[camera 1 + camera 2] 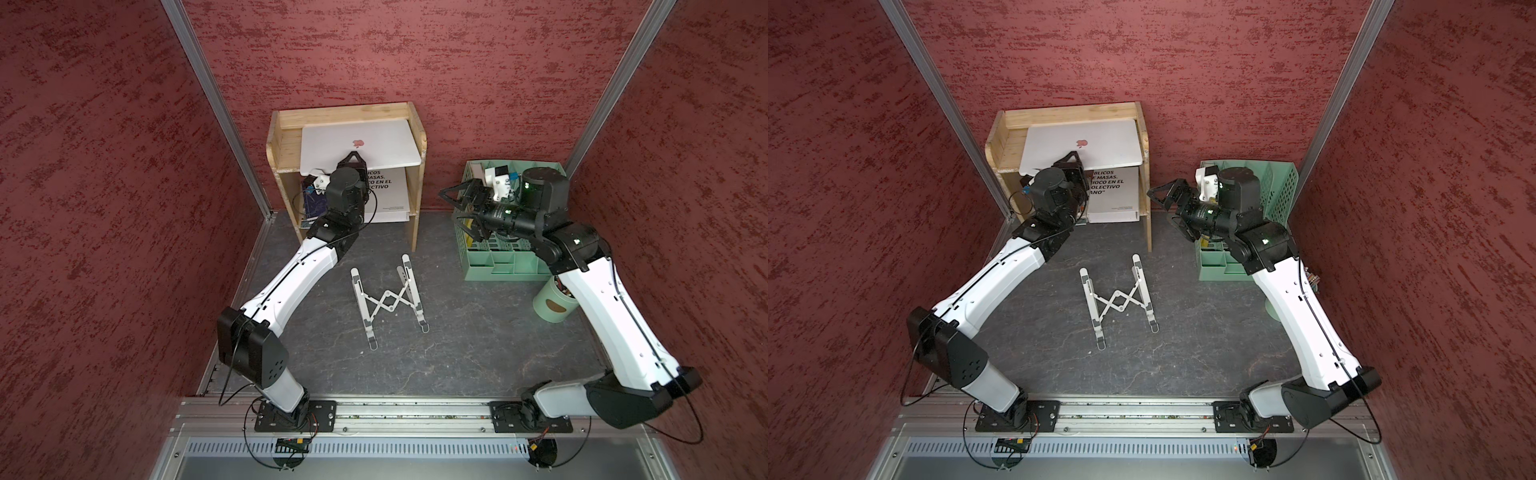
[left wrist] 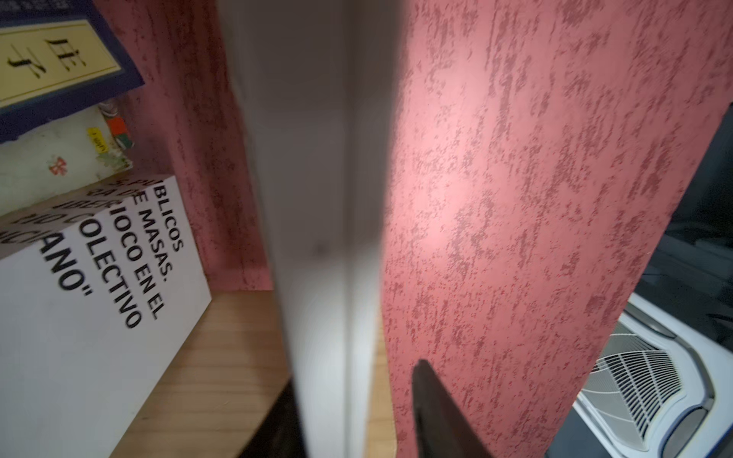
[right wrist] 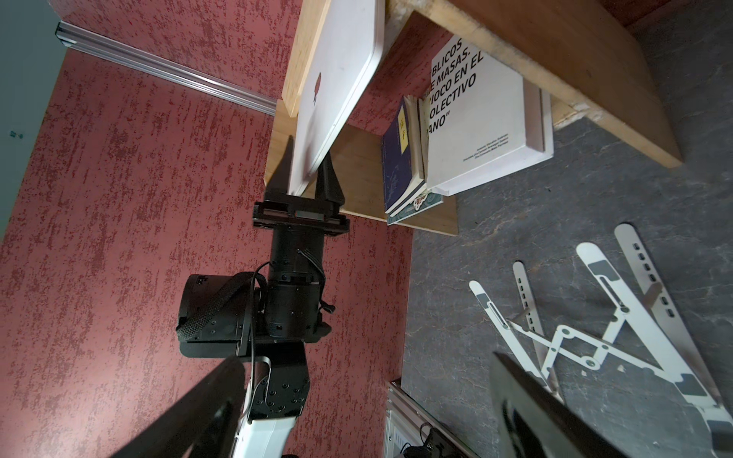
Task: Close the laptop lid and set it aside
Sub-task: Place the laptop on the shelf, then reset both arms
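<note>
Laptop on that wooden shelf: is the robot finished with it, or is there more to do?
Done: the laptop is shut, logo up, lying on the wooden shelf. In hand: the left gripper straddles its near edge, jaws seemingly apart. Left: probably just drawing that arm clear. The right gripper hangs open, empty.

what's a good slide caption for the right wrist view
left claw astride the closed laptop atop the shelf, books beneath, stand on the table
</note>
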Controlling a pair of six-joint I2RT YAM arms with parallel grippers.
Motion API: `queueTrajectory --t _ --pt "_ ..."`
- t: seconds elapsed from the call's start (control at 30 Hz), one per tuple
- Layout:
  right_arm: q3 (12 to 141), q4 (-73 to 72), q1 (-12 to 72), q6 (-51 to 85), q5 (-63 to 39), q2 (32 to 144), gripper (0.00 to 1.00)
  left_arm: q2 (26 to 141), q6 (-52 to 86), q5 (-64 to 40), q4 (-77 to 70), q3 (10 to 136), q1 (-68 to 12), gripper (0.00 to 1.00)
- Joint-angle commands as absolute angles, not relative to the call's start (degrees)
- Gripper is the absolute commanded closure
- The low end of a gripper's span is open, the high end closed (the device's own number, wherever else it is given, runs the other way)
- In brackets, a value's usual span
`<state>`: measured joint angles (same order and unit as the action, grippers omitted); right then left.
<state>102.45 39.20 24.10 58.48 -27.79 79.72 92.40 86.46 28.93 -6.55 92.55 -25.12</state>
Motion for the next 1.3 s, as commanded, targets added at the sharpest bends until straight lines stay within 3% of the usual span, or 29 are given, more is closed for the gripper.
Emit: queueTrajectory --t 0.0,0.07,0.1,0.33,0.57,0.63,0.8,0.93,1.03,1.13,1.27 --pt "101.25 38.48 23.60 57.97 -26.72 78.50 0.01 90.54 88.59 30.51 -9.85 92.62 -24.13 0.22" --pt "100.91 38.32 23.55 58.04 -26.77 78.32 0.02 90.05 89.38 29.70 -9.31 91.62 -24.17 0.02" --pt "100.90 38.30 23.43 58.06 -26.80 78.32 0.02 89.87 89.95 29.24 -8.82 91.21 -24.17 0.00" --pt "100.98 38.47 22.39 56.90 -27.06 78.14 0.02 86.70 92.13 25.16 -5.62 86.82 -25.68 0.00" --pt "100.78 41.27 19.81 52.45 -25.88 77.41 0.01 73.29 87.16 23.77 1.16 73.11 -31.65 0.00" --pt "101.14 44.46 19.30 48.18 -21.78 76.71 0.02 67.09 81.35 21.93 7.87 69.65 -33.64 0.00" --pt "93.88 48.67 19.04 37.56 1.94 72.28 0.02 56.66 56.77 18.06 29.28 66.24 -32.31 0.00" --pt "73.40 31.46 18.92 32.86 19.39 60.95 0.02 45.34 32.14 17.44 28.61 56.87 -28.70 0.00" --pt "57.02 7.21 18.34 9.98 16.80 53.29 0.02 39.40 20.27 18.62 22.04 51.18 -23.20 0.00" --pt "49.38 -0.30 18.31 0.67 25.34 55.18 0.02 42.75 16.41 21.37 16.84 44.33 -14.74 0.00" --pt "34.70 -15.84 17.63 -5.04 27.92 59.70 0.02 51.70 11.81 22.25 -3.49 31.79 -7.14 0.00"
